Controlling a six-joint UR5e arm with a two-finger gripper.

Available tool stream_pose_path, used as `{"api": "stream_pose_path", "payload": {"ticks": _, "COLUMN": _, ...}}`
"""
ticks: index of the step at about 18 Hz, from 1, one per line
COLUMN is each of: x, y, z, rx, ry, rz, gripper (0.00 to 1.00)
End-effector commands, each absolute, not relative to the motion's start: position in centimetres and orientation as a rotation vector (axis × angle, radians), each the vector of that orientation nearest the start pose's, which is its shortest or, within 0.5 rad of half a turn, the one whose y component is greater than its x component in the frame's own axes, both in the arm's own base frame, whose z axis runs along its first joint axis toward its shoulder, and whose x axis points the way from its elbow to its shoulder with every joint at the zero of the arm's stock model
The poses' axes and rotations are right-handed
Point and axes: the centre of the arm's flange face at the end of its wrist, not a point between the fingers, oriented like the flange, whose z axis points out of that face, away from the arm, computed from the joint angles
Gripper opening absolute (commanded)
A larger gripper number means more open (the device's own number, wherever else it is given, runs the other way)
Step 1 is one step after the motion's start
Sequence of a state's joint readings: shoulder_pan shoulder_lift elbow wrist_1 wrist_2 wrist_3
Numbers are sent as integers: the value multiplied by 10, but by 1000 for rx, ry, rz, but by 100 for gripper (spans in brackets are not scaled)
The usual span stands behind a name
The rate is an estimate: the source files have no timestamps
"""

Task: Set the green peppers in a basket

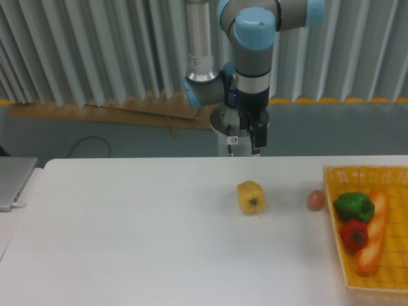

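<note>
The glossy dark-green bell pepper (354, 206) lies inside the yellow-orange wicker basket (333, 210) at the table's right edge, near the basket's upper left part. My gripper (252, 135) hangs above the far edge of the table, well left of the basket and high above the surface. Its fingers hold nothing; the angle does not show clearly how far apart they are.
A yellow bell pepper (251, 197) lies on the white table (127, 229) mid-right. A small brownish egg-like object (315, 200) sits just left of the basket. Inside the basket are also a red pepper (354, 235) and a long bread roll (373, 233). A grey laptop-like slab (13, 182) lies far left.
</note>
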State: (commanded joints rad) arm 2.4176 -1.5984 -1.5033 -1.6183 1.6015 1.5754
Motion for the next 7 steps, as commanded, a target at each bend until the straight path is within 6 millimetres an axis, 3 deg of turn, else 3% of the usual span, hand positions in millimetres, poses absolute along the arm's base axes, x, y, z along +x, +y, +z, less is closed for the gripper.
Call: {"api": "stream_pose_path", "payload": {"ticks": 7, "x": -287, "y": 430, "z": 504, "rx": -2956, "ry": 1143, "rz": 6, "gripper": 100}}
